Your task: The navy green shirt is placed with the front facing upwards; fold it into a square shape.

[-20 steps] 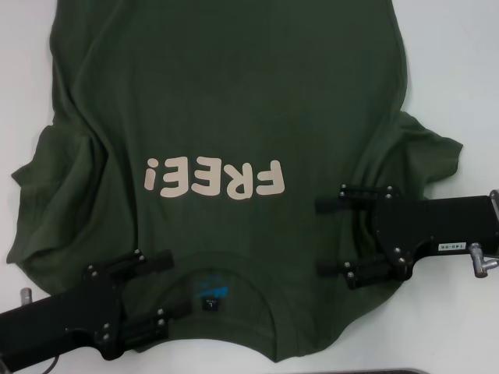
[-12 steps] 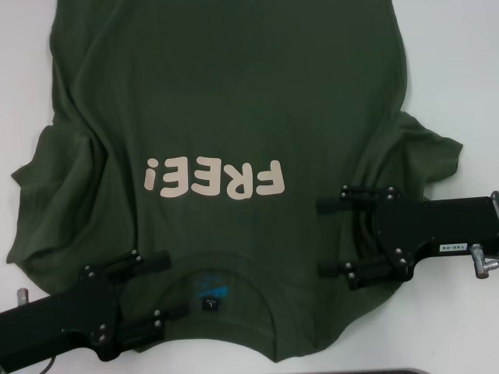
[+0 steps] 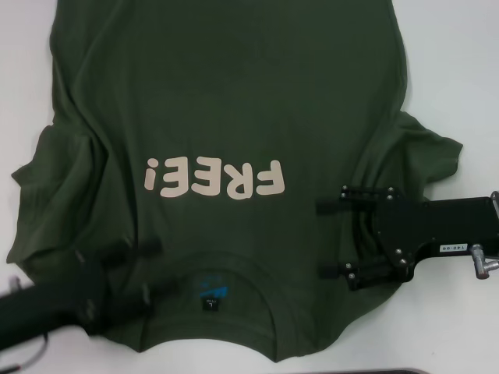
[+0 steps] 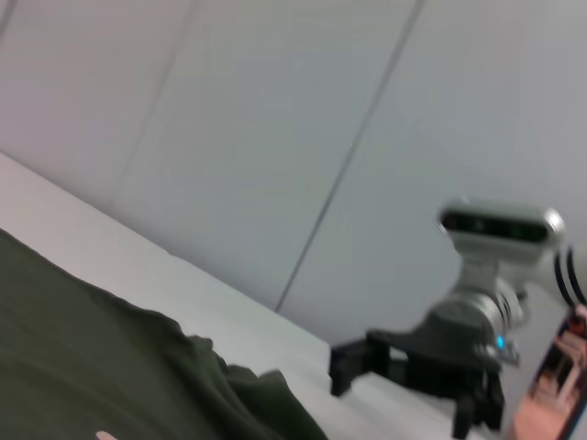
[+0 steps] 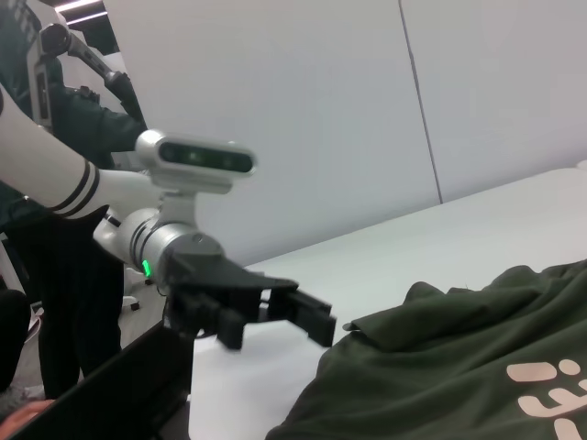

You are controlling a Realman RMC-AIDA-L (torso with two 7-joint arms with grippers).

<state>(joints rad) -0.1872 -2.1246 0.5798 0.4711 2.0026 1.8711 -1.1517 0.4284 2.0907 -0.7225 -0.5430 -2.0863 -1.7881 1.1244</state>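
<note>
Cream lettering "FREE!" point(image 3: 213, 178) stood on the chest of the navy green shirt point(image 3: 234, 93), upside down in the head view. A small blue neck label point(image 3: 211, 290) sat inside the collar at 6 o'clock from the lettering, print illegible. A white sticker point(image 3: 451, 247) on the right gripper's point(image 3: 321, 238) arm carried digits too small to read.

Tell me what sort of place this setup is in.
Probably an indoor robotics lab or test room: a plain white table holding only the navy green shirt, bare panelled walls, and a person standing close behind the left gripper.
</note>
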